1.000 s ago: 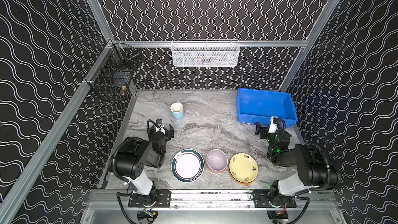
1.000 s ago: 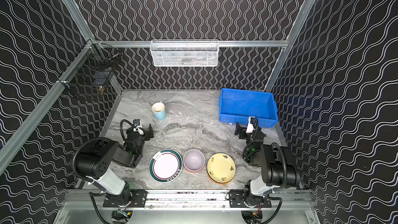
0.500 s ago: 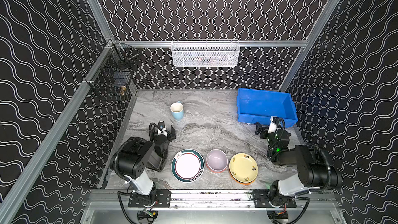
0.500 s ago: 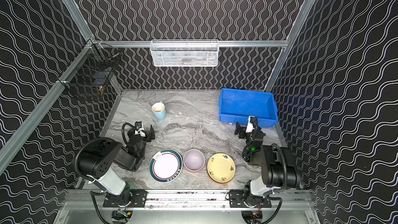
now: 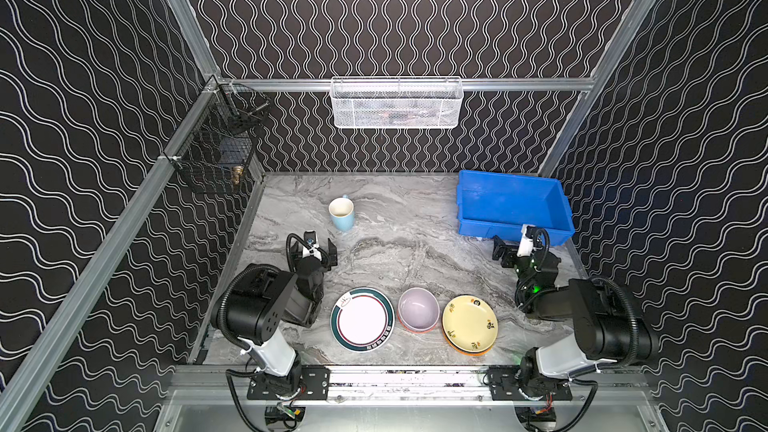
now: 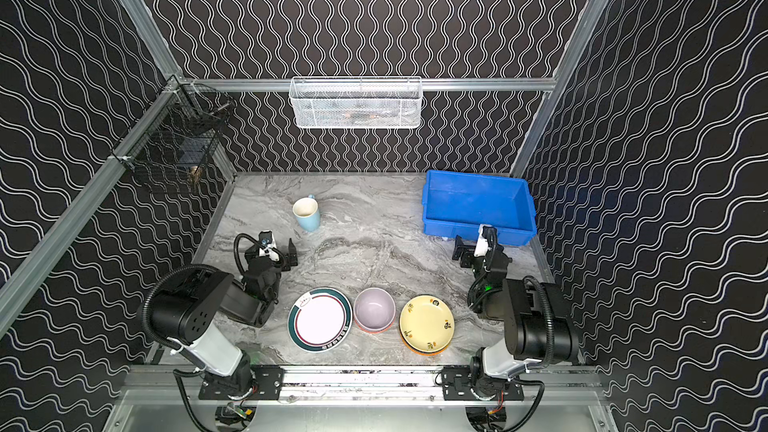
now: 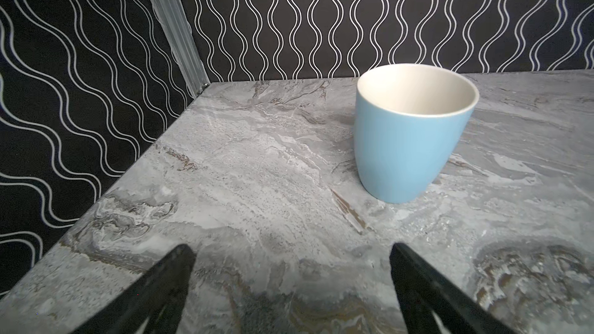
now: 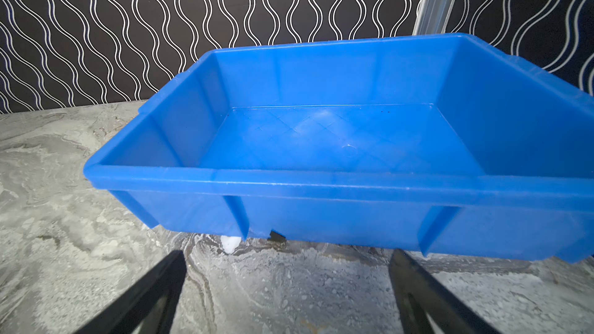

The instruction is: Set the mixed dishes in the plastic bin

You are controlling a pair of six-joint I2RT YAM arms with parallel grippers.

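— Where on the marble table [image 5: 395,251] is the plastic bin [image 5: 509,201]?
— Far right corner. The right gripper [image 8: 287,253] hangs just in front of its near wall, jaws spread wide, gripping nothing.
— And the dishes?
— All out on the table. Along the near edge sits the white plate [image 5: 362,320] on the left, the yellow plate [image 5: 469,323] on the right, stacked on the orange plate [image 5: 467,352], and the lavender bowl [image 5: 418,309] between them. The pale blue mug [image 5: 342,214] stands upright, further back on the left.
— The left gripper [image 7: 291,249]?
— Near the mug, not touching it, jaws wide and empty.
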